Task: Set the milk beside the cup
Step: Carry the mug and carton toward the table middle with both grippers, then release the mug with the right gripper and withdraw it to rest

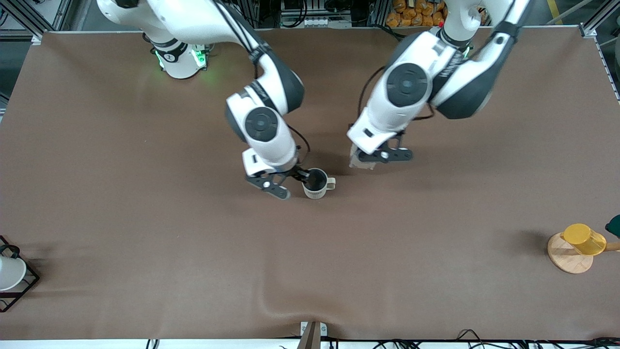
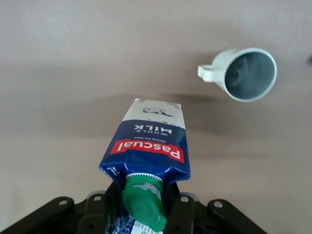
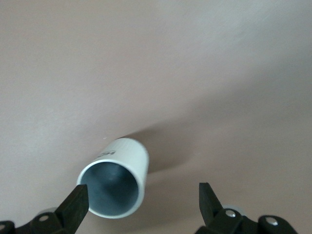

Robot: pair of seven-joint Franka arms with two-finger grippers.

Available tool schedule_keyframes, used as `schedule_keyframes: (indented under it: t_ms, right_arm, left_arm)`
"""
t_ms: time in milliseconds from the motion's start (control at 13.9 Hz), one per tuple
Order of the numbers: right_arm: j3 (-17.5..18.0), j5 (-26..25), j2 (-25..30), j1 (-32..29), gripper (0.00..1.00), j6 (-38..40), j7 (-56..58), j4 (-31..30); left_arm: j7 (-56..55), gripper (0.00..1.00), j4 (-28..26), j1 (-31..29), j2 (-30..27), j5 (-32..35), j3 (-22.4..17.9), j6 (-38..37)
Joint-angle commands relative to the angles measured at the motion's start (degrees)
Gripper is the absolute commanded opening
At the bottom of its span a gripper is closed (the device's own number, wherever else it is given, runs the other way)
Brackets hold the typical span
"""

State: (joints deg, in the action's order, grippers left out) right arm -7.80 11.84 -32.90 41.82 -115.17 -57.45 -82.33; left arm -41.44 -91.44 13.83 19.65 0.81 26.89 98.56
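Note:
The milk [image 2: 148,144], a dark-blue and white carton with a green cap and red label, is held at its gable top by my left gripper [image 2: 144,210], which is shut on it. In the front view only a pale bit of the milk [image 1: 361,163] shows under the left gripper [image 1: 382,156], low over the table. The cup [image 1: 317,186], cream-white with a grey inside and a loop handle, stands upright a little nearer the camera, toward the right arm's end. It shows apart from the carton in the left wrist view [image 2: 246,73]. My right gripper [image 1: 293,184] is open well above the cup [image 3: 117,185].
A yellow cup [image 1: 583,239] on a round wooden base [image 1: 566,259] stands near the left arm's end of the table, with a dark green thing [image 1: 614,225] at the edge. A white cup [image 1: 8,272] in a black wire rack [image 1: 29,283] stands at the right arm's end.

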Motion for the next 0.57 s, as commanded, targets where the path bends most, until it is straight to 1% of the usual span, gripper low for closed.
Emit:
schedule_keyframes:
  t_ms: [0, 72, 287, 503]
  right_arm:
    - [0.9, -0.6, 4.9, -6.9, 1.0, 4.6, 10.1, -1.3]
    - [0.9, -0.5, 5.9, -9.1, 1.0, 5.4, 13.8, -1.3]
    - [0.9, -0.6, 8.9, -15.6, 1.0, 10.6, 22.5, -1.3]
    - [0.9, -0.6, 10.7, -22.9, 1.0, 15.9, 38.1, -1.3]
  left_arm:
    - [-2.3, 0.3, 0.8, 1.1, 1.5, 0.9, 0.0, -0.2]
    - [-2.3, 0.32, 1.6, 1.8, 2.3, 0.9, 0.0, 0.2]
    - [-4.9, 0.33, 8.4, 6.5, 7.1, 1.1, -0.5, 0.1]
    - [-7.4, 0.33, 10.5, 8.9, 10.0, 1.2, -0.9, 0.1]
